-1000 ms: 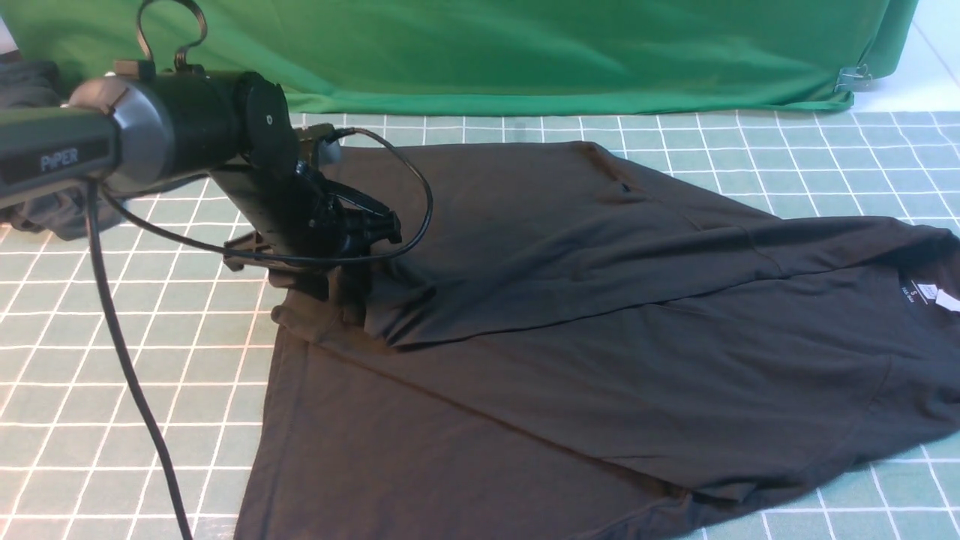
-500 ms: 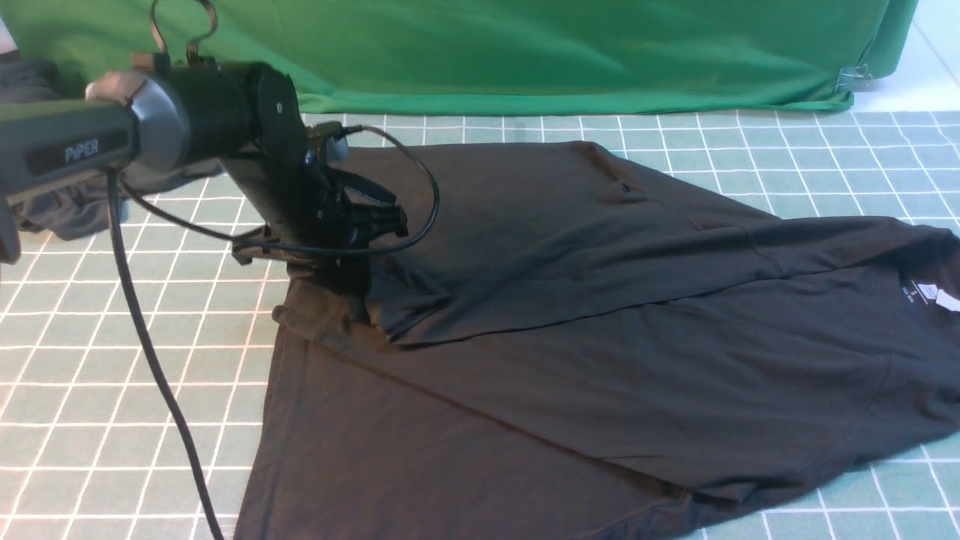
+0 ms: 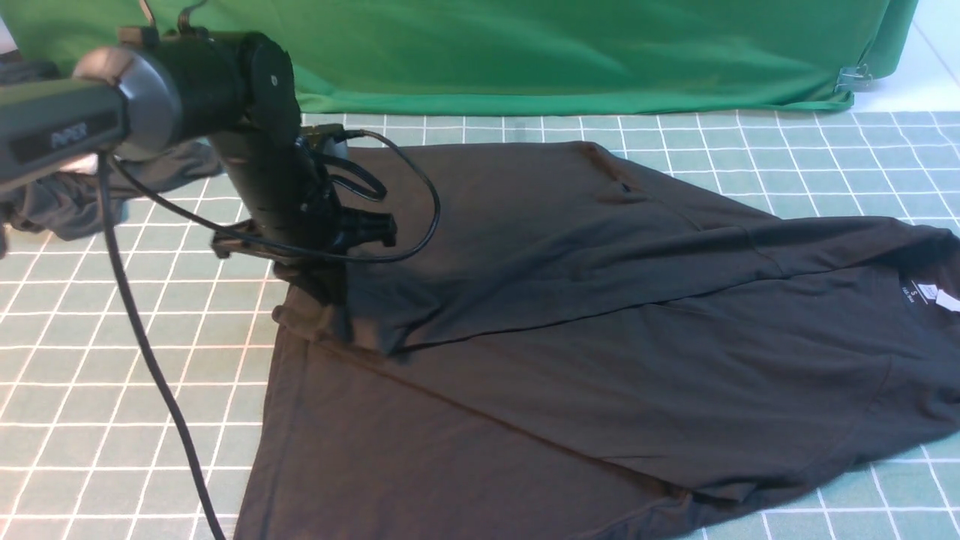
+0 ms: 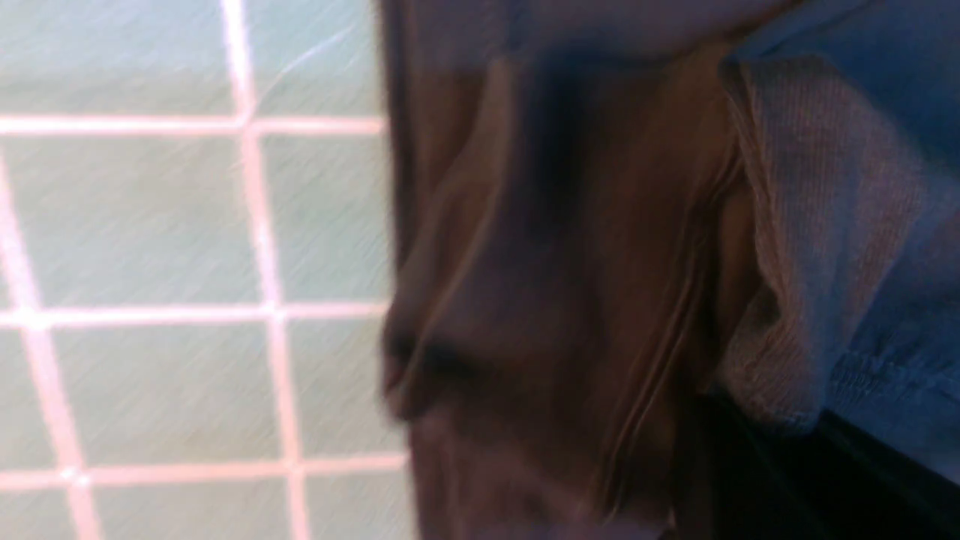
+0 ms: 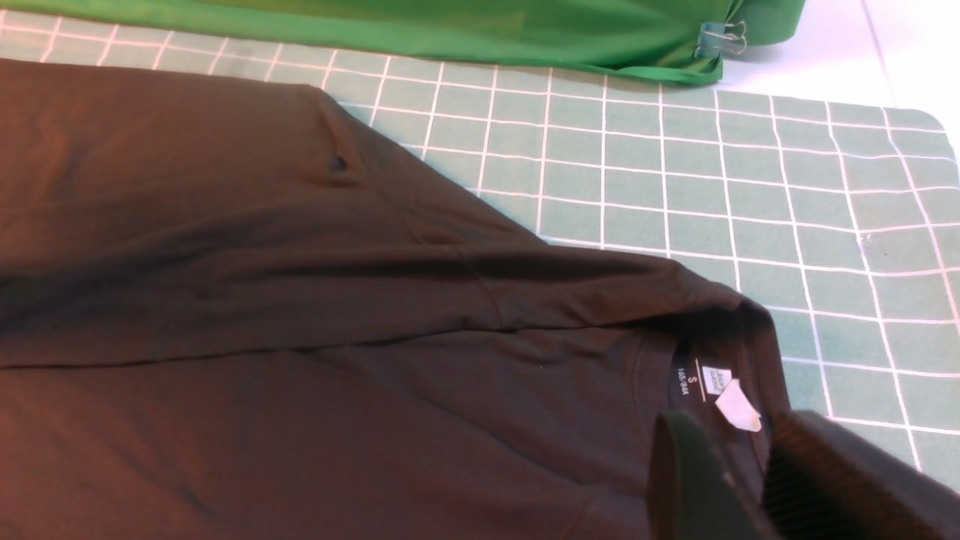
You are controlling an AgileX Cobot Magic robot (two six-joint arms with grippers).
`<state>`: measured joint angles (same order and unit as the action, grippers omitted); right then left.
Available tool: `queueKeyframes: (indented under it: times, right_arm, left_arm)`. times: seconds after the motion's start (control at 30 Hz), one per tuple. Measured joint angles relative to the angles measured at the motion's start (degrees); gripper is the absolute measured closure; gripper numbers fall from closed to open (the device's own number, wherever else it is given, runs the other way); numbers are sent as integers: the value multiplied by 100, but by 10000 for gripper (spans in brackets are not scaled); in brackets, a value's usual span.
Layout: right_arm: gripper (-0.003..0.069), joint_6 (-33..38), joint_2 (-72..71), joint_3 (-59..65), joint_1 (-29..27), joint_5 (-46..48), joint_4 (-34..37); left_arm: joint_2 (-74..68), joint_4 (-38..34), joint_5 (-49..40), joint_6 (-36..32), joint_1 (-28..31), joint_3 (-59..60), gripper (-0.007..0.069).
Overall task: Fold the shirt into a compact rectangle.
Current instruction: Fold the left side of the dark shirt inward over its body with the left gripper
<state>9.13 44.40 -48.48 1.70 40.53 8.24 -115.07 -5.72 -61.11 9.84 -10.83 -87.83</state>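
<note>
The black shirt lies spread on the checked mat, its far side folded over toward the middle. Its white neck label shows at the right edge. My left gripper points down at the folded layer's left hem corner and is shut on the shirt; bunched cloth fills the right part of the left wrist view, blurred, beside a dark finger. My right gripper hovers well short of the collar and label, its fingers a little apart, holding nothing. It is out of the front view.
A dark grey garment lies at the far left behind my left arm. A green backdrop cloth with a binder clip closes the far side. The arm's cable hangs over the mat on the left.
My left gripper has shut on the hem corner. The arm has swung slightly left and steeper, dragging the fold's corner a little left. The right side has not moved.
</note>
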Motion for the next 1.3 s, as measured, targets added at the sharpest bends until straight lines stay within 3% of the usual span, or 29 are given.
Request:
queueKeyframes:
  times: [0.13,0.4,0.53,0.67,0.83,1.07,1.23,1.3]
  right_arm:
    - [503,0,0,0,0,0,0]
    - [503,0,0,0,0,5,5]
    - [503,0,0,0,0,0,-5]
    - [503,0,0,0,0,0,-7]
    - [503,0,0,0,0,4,-7]
    - [503,0,0,0,0,11,-7]
    - [503,0,0,0,0,17,-7]
    - [502,0,0,0,0,17,-7]
  left_arm:
    - [376,110,-716,-65,0,7,602]
    - [410,486,-840,-169,0,417,602]
    - [373,1112,-5,-136,0,463,602]
    - [354,1199,1045,-103,0,463,602]
    - [336,1430,1177,-95,0,463,582]
    - [336,2432,506,462,0,388,393]
    - [336,2447,-544,481,0,91,237]
    - [342,2116,-757,441,0,25,182]
